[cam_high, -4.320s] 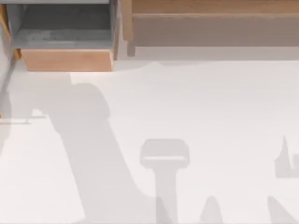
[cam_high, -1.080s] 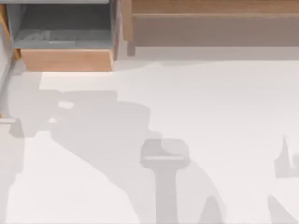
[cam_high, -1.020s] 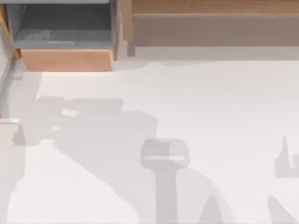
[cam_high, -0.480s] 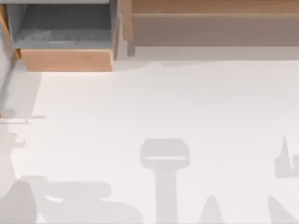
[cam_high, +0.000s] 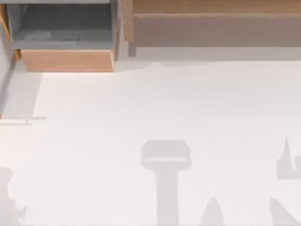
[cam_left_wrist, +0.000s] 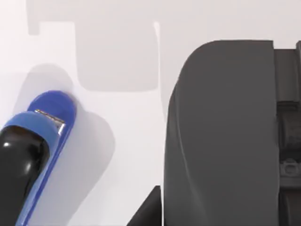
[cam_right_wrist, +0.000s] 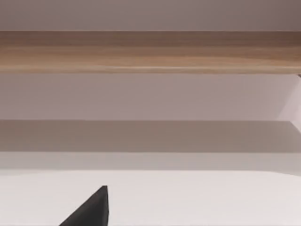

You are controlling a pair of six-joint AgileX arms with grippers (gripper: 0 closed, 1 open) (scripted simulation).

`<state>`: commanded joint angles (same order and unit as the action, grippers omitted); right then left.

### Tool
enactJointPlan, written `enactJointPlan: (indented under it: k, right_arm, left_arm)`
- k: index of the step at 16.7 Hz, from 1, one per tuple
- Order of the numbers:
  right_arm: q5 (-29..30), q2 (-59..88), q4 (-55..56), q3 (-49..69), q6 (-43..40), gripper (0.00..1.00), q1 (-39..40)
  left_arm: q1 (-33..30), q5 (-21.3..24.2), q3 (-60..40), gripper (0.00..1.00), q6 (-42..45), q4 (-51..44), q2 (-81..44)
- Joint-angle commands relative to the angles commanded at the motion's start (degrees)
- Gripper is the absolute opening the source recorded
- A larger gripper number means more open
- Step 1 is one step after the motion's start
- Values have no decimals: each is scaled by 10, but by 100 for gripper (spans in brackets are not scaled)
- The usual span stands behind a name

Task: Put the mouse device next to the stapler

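White worktop across the top view, bare apart from grey shadows along the near edge and at the left. Long wooden shelf along the back. Open wooden drawer at back left, grey inside.

Left wrist view: large dark grey rounded body up close. Can't tell whether mouse or arm hardware. Blue stapler with glossy black top lying flat on the worktop, near that body but apart, strip of bare worktop between. Dark tip of left gripper at the frame edge, just beside the grey body.

Right wrist view: right gripper over the worktop, facing the wooden shelf, nothing near it.

Jaws: can't tell for either arm.
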<state>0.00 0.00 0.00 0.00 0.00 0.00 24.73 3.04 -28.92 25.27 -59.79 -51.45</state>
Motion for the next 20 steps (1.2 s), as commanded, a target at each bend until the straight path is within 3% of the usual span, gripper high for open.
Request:
enactJointPlan:
  k: [4, 20]
  right_arm:
    - [0, 0, 0, 0, 0, 100, 0]
    - [0, 0, 0, 0, 0, 100, 0]
  left_arm:
    - [5, -2, 50, 0, 4, -2, 28]
    - [3, -2, 42, 0, 4, 18, 30]
